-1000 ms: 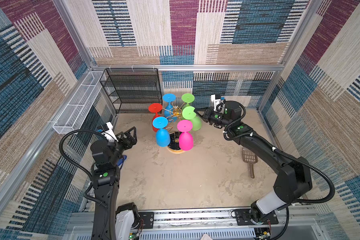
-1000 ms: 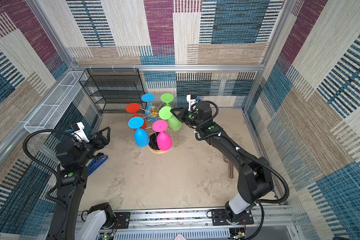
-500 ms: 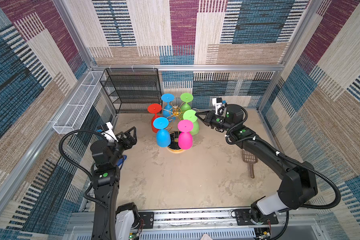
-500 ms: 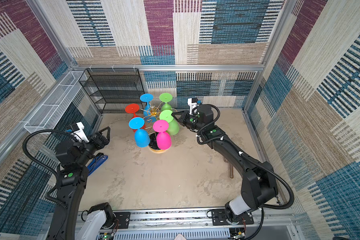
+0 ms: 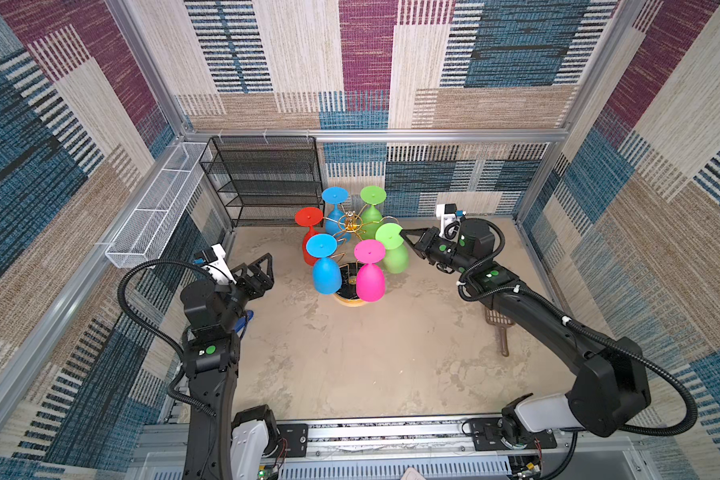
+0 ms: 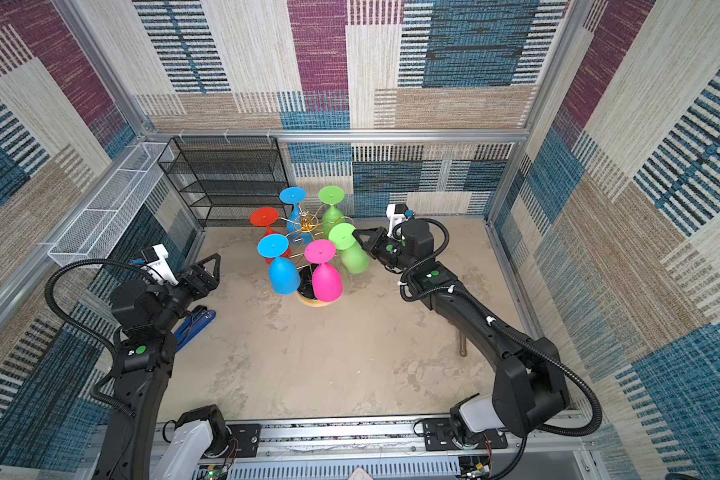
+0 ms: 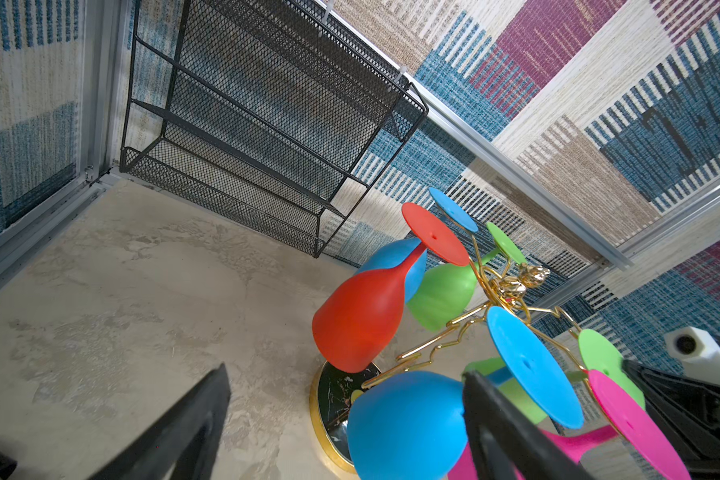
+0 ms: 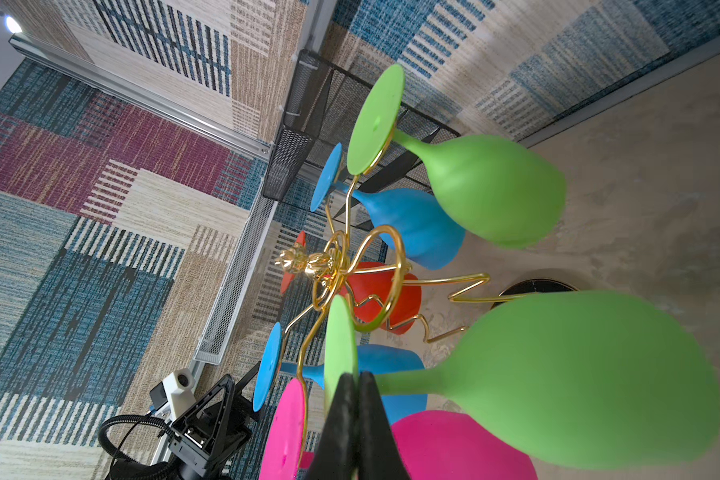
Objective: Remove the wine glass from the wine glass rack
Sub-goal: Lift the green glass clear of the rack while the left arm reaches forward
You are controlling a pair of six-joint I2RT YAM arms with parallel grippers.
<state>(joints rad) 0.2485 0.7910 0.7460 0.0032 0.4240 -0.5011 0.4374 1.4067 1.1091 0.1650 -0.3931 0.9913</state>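
Wine glass point(image 5: 395, 254), the lime-green one at the right gripper point(image 8: 355, 388), has just shifted. Over the last second it has come outward from the gold centre post of the wine glass rack point(image 5: 351, 219) and dropped a little, travelling with the gripper as that drew back toward its own arm. The gripper's fingers are pinched together on the stem, right behind the round foot, and the inverted bowl hangs beneath the fingertips. The other glasses look undisturbed: the pink glass point(image 5: 370, 279) hangs just beside the held one, and a second green glass point(image 5: 371, 210) sits beyond the fingertips, past the post. I judge the pull-off to be under way. The foot appears to be at or near the open end of its wire loop, though I cannot tell whether it is fully clear of the wire. On the far side of the rack from this hand, the left gripper point(image 5: 260, 266) waits well apart with its jaws spread, holding nothing. No brand, label or legible writing shows anywhere; the arms carry only plain green dots point(image 5: 211, 350).
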